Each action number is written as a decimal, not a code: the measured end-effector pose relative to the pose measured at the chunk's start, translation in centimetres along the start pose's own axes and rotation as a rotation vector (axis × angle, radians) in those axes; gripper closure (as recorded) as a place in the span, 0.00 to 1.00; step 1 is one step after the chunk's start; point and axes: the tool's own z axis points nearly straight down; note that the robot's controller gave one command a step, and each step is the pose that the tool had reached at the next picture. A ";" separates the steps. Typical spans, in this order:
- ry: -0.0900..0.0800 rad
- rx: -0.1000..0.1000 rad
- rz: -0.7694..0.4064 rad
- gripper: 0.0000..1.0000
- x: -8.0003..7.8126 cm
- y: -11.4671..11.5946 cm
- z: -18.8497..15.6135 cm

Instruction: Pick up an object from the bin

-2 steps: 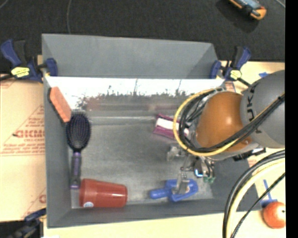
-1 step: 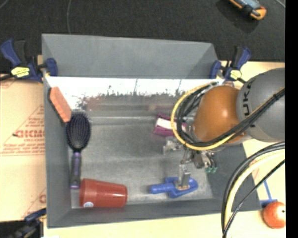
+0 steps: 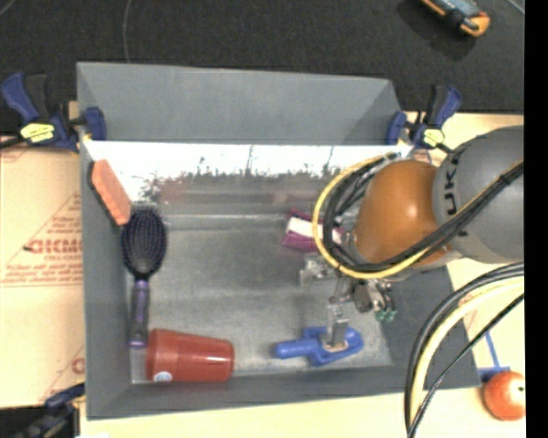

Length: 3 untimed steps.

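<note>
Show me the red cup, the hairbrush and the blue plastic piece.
red cup (image 3: pixel 190 358), camera view, middle of its side
hairbrush (image 3: pixel 144 240), camera view, on the bristle head
blue plastic piece (image 3: pixel 297 349), camera view, its left end

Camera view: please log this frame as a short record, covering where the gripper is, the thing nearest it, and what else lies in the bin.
gripper: low in the front right of the bin, directly at the blue plastic piece
nearest thing: blue plastic piece, lying flat by the front wall
grasp: cannot tell
front left: red cup, on its side
left side: hairbrush, dark head, purple handle
back left: orange block, leaning on the wall
beside the arm: purple and white thing, partly hidden
</note>
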 end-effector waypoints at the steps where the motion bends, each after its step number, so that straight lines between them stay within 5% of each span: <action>1: -0.004 0.001 0.028 0.00 4.8 -1.2 1.4; 2: -0.003 -0.002 0.452 0.00 0.4 3.8 1.6; 3: -0.004 0.002 0.185 1.00 3.3 6.5 1.4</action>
